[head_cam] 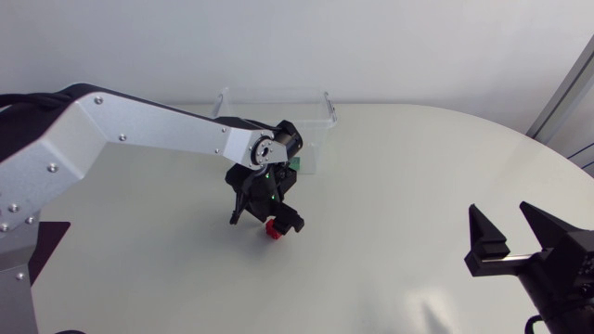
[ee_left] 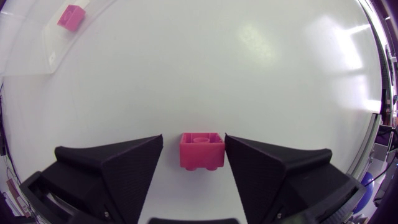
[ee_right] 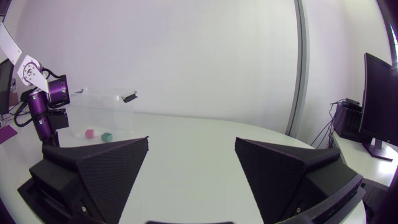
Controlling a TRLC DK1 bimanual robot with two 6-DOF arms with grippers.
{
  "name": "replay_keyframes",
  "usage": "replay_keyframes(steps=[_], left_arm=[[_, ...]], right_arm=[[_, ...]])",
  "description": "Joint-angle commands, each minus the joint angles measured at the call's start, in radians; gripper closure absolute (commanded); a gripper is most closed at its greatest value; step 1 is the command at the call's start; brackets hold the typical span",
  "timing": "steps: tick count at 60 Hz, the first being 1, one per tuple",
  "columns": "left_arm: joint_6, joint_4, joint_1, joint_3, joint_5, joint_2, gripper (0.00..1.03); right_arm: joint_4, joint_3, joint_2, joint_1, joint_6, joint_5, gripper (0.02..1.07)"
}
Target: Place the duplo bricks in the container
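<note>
A red duplo brick (head_cam: pixel 275 229) lies on the white table, studs down, between the fingers of my left gripper (head_cam: pixel 268 221). In the left wrist view the brick (ee_left: pixel 201 150) sits close against one finger, with a narrow gap to the other, so my left gripper (ee_left: pixel 194 142) is open around it. The clear plastic container (head_cam: pixel 275 105) stands just beyond it at the table's far side, with a green brick (head_cam: pixel 294 163) at its near wall. Inside the container (ee_right: pixel 102 114) a pink brick (ee_right: pixel 90 133) and the green brick (ee_right: pixel 106 135) show. My right gripper (head_cam: pixel 502 219) rests open and empty at the near right.
The table (head_cam: pixel 418 176) is a white rounded top whose edge curves along the right side. The pink brick (ee_left: pixel 71 17) in the container (ee_left: pixel 37 37) shows ahead of the left gripper.
</note>
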Motion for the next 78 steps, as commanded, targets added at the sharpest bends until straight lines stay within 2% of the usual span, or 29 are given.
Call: replay_keyframes(steps=[1, 15, 46, 63, 78], left_arm=[[-0.025, -0.019, 0.0, 0.028, 0.005, 0.035, 0.67], [-0.025, -0.026, -0.004, 0.025, 0.005, 0.035, 0.73], [-0.014, -0.022, -0.004, 0.022, 0.006, 0.005, 0.74], [-0.005, -0.02, 0.046, 0.027, 0.006, -0.085, 0.74], [0.014, -0.029, 0.06, 0.073, 0.005, -0.157, 0.74]], right_arm=[[0.012, -0.02, -0.008, 0.008, 0.0, -0.004, 0.06], [0.012, -0.02, -0.008, 0.008, 0.0, -0.004, 0.06], [0.012, -0.02, -0.008, 0.008, 0.0, -0.004, 0.06], [0.012, -0.02, -0.008, 0.008, 0.0, -0.004, 0.06], [0.012, -0.02, -0.008, 0.008, 0.0, -0.004, 0.06]])
